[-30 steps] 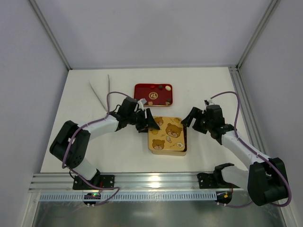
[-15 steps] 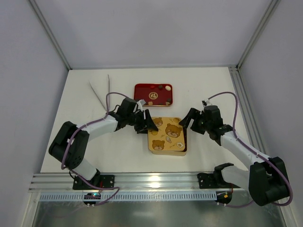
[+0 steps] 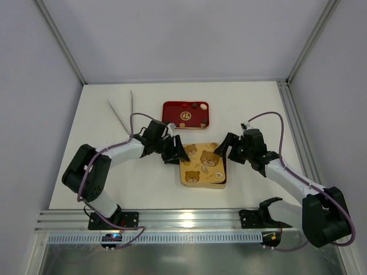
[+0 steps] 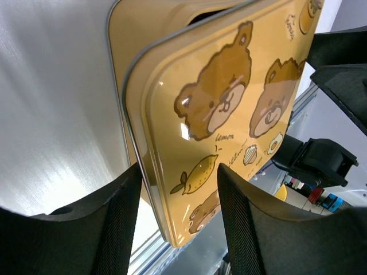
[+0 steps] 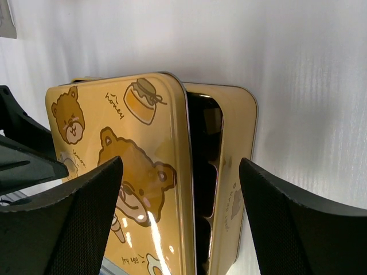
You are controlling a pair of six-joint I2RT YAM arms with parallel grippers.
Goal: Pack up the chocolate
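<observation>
The bear-printed lid (image 3: 202, 163) lies skewed on the gold tin (image 5: 243, 132), near the middle of the table, with a dark slot open along its right side; to my eye the step in hand is seating that lid square. The left gripper (image 3: 178, 151) stands about half open with the lid's left edge between its fingers (image 4: 114, 223), pinching nothing that I can see; the right gripper (image 3: 222, 148) gapes wide at the tin's right side, empty too. Doing it well looks like nudging from both sides at once, level and slow (a one-sided shove would likely slide the whole tin), until the rims line up, then pressing down. What the tin holds is hidden by the lid; the red tray (image 3: 171, 117), toward the far edge, carries a few pieces of chocolate (image 3: 195, 105).
</observation>
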